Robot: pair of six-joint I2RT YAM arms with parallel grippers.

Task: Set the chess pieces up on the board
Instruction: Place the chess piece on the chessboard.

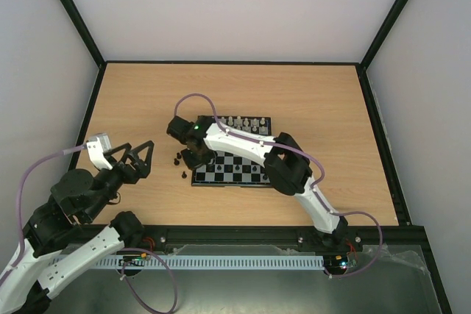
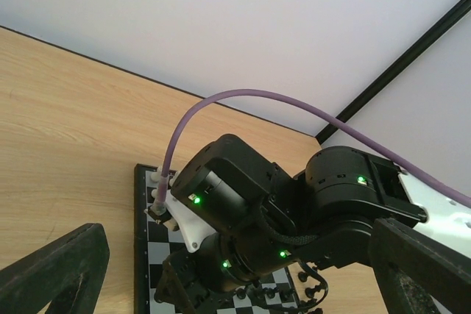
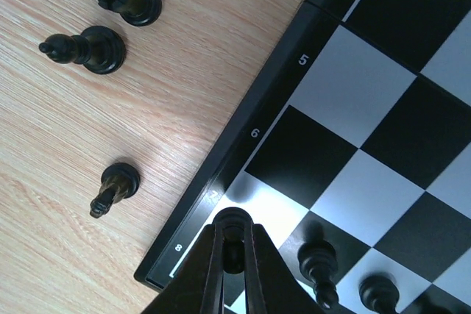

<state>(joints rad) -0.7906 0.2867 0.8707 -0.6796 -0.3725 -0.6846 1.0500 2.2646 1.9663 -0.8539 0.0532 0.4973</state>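
right arm pose: my right arm (image 1: pixel 294 174) runs from its base at the near right edge up and left across the board (image 1: pixel 234 180). The elbow is raised over the board's right part, and the wrist drops at its left edge.
right gripper: my right gripper (image 1: pixel 193 155) points down. Its fingers (image 3: pixel 210 273) are pinched together on a small black piece (image 3: pixel 234 220), and the round top shows between the tips, the base just beyond them.
held piece place: over the light square in the edge column, beside the border's 7 and close to the corner marked 8. Cannot tell if it touches the square.
board: lies mid-table (image 1: pixel 309 101), under my right forearm.
pieces on board: two black pieces (image 3: pixel 320 266) stand just beside my right fingertips. White pieces (image 1: pixel 244 121) line the far row.
loose pieces: three black loose pieces (image 3: pixel 85 48) sit on the wood off the board's left edge, apart from my fingers. They are upright.
left arm pose: my left arm (image 1: pixel 73 196) is folded at the near left. The forearm is lifted and the wrist is aimed right toward the board, well apart from it.
left gripper: my left gripper (image 1: pixel 137 155) is spread wide with nothing between the fingers. In its own wrist view the fingers (image 2: pixel 51 270) sit at the bottom corners, with my right arm between them, further off.
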